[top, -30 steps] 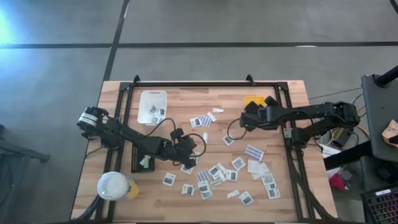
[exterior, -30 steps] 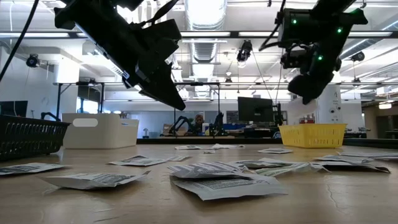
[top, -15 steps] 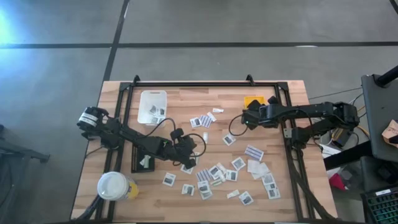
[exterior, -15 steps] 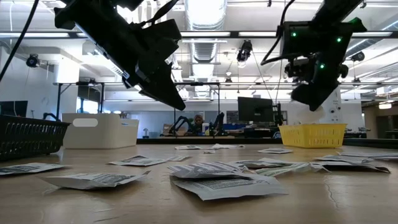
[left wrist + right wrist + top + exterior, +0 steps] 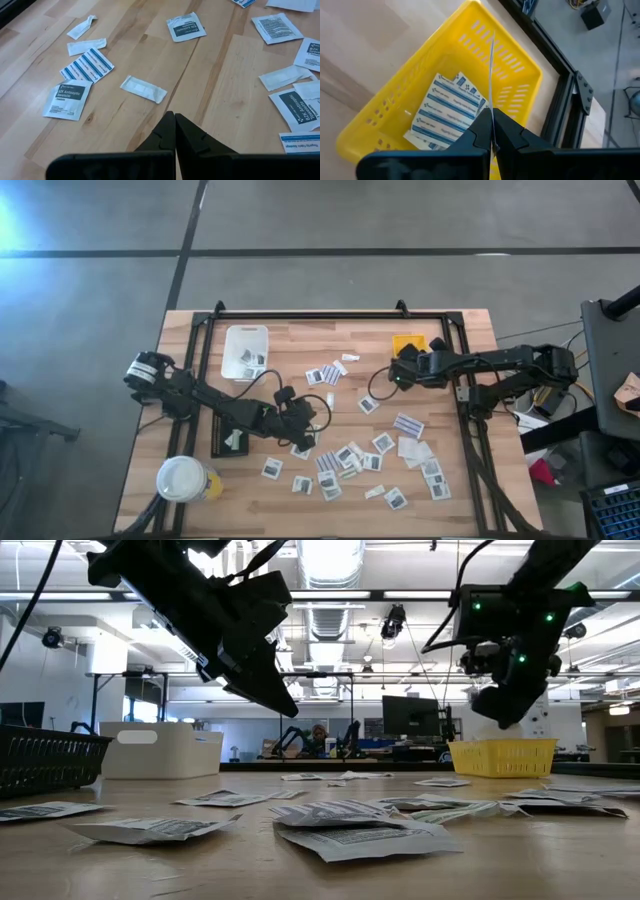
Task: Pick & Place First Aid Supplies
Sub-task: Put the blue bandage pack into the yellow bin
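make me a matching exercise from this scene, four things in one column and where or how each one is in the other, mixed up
Things:
1. left gripper
2. right gripper
3. white tray
4. large cup

Places or states:
A. at the table's near left corner
B. shut on a thin packet edge-on above the yellow basket
C. at the back left, a few packets inside
D. shut and empty above loose packets mid-table

Pairs: 1-D, 2-B, 3-C, 4-A
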`<state>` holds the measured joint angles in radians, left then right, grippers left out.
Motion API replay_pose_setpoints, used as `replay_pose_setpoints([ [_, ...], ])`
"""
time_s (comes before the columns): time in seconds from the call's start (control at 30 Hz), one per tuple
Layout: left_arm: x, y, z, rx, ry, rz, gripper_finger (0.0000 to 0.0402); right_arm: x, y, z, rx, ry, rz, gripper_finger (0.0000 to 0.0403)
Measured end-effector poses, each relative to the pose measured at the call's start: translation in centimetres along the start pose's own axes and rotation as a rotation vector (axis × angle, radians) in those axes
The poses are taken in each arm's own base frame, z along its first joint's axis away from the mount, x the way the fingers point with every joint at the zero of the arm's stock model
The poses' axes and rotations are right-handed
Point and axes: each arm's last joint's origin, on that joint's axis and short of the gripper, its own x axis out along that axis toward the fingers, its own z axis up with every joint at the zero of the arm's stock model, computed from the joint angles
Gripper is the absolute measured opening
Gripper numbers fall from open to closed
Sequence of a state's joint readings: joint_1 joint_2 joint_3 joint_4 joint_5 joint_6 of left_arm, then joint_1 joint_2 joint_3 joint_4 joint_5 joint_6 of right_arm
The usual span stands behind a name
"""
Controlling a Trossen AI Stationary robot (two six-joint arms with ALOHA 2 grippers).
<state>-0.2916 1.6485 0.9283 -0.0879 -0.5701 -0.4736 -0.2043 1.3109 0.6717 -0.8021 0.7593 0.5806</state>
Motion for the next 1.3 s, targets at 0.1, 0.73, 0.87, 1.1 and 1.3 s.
replay_pose_setpoints([
  [0.1, 0.0, 0.0, 0.0, -0.001, 0.0, 0.0, 0.0, 0.1, 0.0, -0.1, -0.005, 0.001, 0.0, 0.0009],
  [0.73, 0.0, 0.0, 0.0, 0.0, 0.002, 0.001, 0.0, 0.1, 0.4, 0.1, -0.007, -0.005, 0.061, 0.0115],
  [0.87, 0.0, 0.0, 0.0, 0.0, 0.002, 0.001, 0.0, -0.1, 0.3, 0.1, -0.006, 0.004, 0.092, 0.0126],
  [1.1, 0.0, 0.0, 0.0, 0.0, 0.003, 0.001, 0.0, -0.9, -0.2, 0.6, 0.023, -0.019, 0.121, 0.0135],
  [1.3, 0.0, 0.1, -0.1, 0.005, 0.01, 0.004, 0.0, -1.9, -0.9, 1.1, 0.037, -0.046, 0.182, 0.0123],
])
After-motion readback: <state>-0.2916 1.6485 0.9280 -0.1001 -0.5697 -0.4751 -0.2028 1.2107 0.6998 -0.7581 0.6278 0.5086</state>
